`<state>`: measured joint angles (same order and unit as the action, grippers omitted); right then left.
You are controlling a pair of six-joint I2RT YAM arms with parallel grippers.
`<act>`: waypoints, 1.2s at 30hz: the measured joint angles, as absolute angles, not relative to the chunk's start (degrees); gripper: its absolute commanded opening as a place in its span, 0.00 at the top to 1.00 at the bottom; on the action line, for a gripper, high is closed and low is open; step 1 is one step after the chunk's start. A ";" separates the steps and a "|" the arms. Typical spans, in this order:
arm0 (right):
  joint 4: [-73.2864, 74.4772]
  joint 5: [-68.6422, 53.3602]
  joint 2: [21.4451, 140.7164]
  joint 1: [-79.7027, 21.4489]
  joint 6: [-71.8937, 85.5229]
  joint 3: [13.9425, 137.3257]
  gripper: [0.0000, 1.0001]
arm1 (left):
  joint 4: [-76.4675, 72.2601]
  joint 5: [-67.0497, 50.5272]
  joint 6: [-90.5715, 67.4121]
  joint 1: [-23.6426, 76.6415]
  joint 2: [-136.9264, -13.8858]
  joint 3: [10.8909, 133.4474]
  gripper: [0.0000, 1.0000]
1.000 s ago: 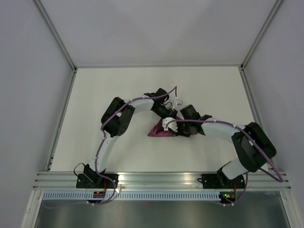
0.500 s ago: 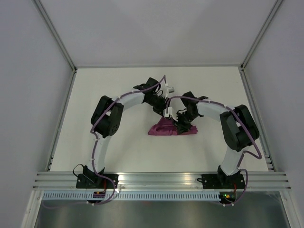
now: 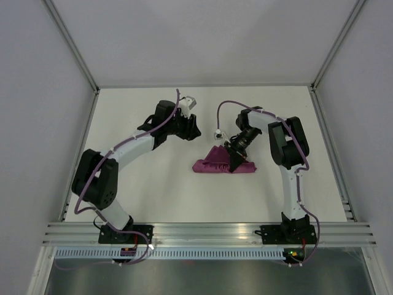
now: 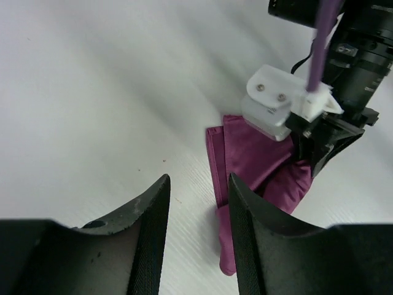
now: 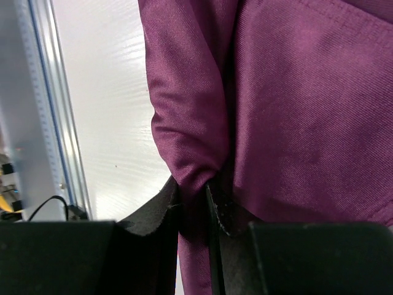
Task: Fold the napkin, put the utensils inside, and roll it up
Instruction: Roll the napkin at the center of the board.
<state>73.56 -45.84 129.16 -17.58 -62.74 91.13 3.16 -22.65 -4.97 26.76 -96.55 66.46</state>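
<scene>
The napkin [image 3: 212, 165] is bunched near the middle of the table [image 3: 153, 196]. One fold of it is pinched by the right gripper [image 5: 193, 187]. The left gripper [image 3: 191, 129] is seen well apart from it, with parted, empty jaws.

left arm [image 3: 132, 147] and right arm [image 3: 291, 187]: white link shells, black joint housings, purple cable [image 3: 228, 104] strung along each. black bases [image 3: 123, 233] bolted on the aluminium rail [image 3: 209, 232]; green LED [image 3: 290, 252] just below rail. left gripper [image 4: 198, 178] fingers [image 4: 150, 227] matte black, tapered. white wrist block [image 4: 270, 104], two screws.
</scene>
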 measured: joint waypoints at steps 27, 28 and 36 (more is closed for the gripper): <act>86.70 -49.56 139.96 -15.73 -64.12 102.39 0.92 | -7.94 4.64 16.91 58.52 -103.94 58.19 0.48; 86.76 -49.58 140.00 -15.73 -64.10 102.45 0.92 | -7.75 4.64 17.52 58.50 -104.66 58.85 0.48; 87.15 -49.69 140.38 -15.64 -63.99 102.80 0.92 | -6.20 4.36 20.36 58.48 -109.19 62.17 0.49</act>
